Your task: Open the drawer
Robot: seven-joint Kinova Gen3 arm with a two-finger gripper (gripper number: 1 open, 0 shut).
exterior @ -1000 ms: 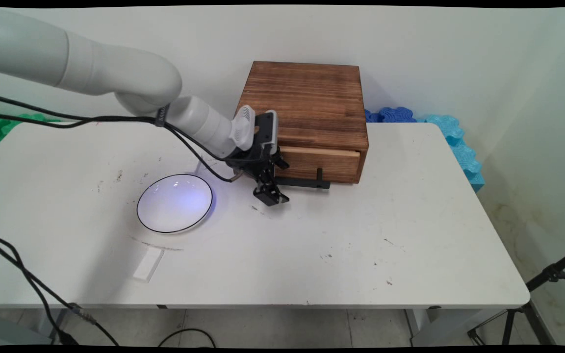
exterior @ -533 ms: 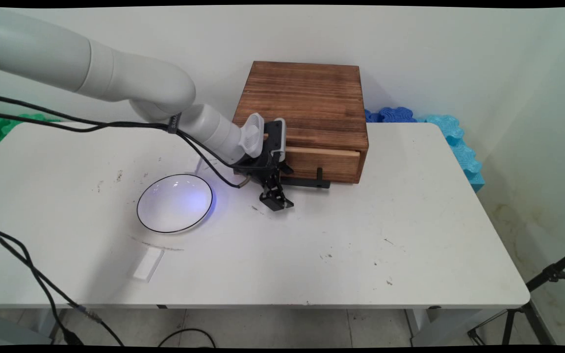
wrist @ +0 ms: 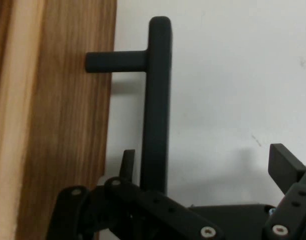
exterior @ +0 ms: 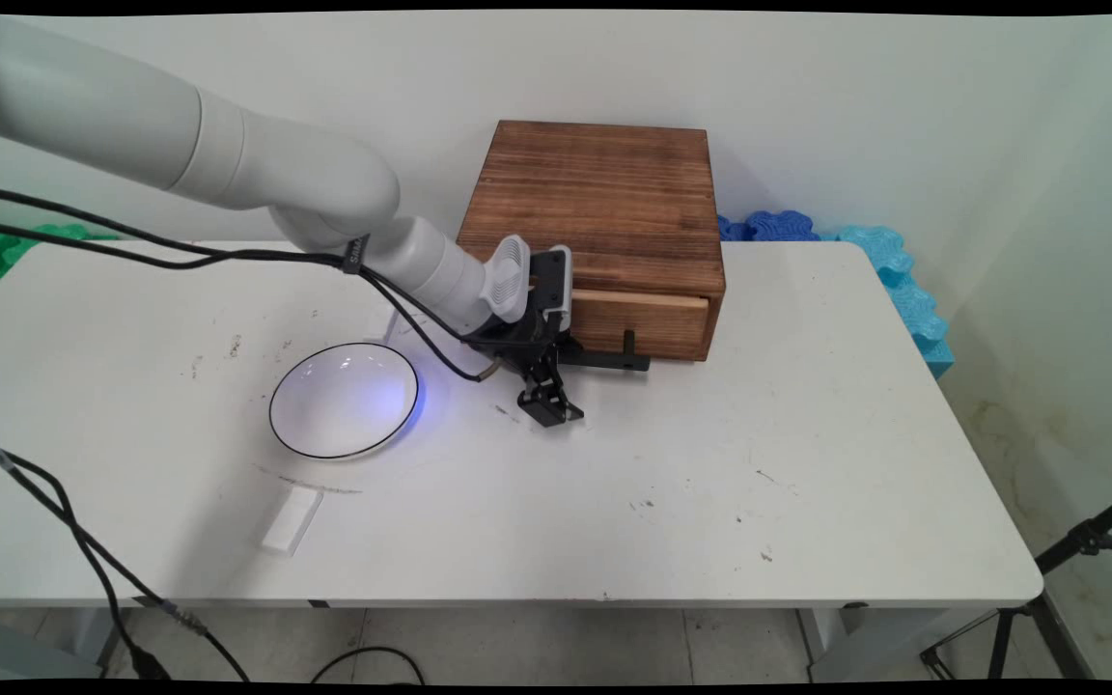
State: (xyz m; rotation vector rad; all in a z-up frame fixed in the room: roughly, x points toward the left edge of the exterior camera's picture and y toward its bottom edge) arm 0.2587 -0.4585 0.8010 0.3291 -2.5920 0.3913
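Spanning a scuffed white table (exterior: 672,502), pale wall (exterior: 903,116) behind, perhaps painted.

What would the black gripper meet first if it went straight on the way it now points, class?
Probably the white table. In the main view the gripper points down, just in front of the wooden drawer box. In the hand view the box's black handle lies between the open fingers, so a finger may brush it first; depth is unclear.

We see a white bowl (exterior: 344,400) with a dark rim on the white surface (exterior: 672,502), a small white block (exterior: 291,519) near the front edge, and blue foam pieces (exterior: 889,270) behind the right side.
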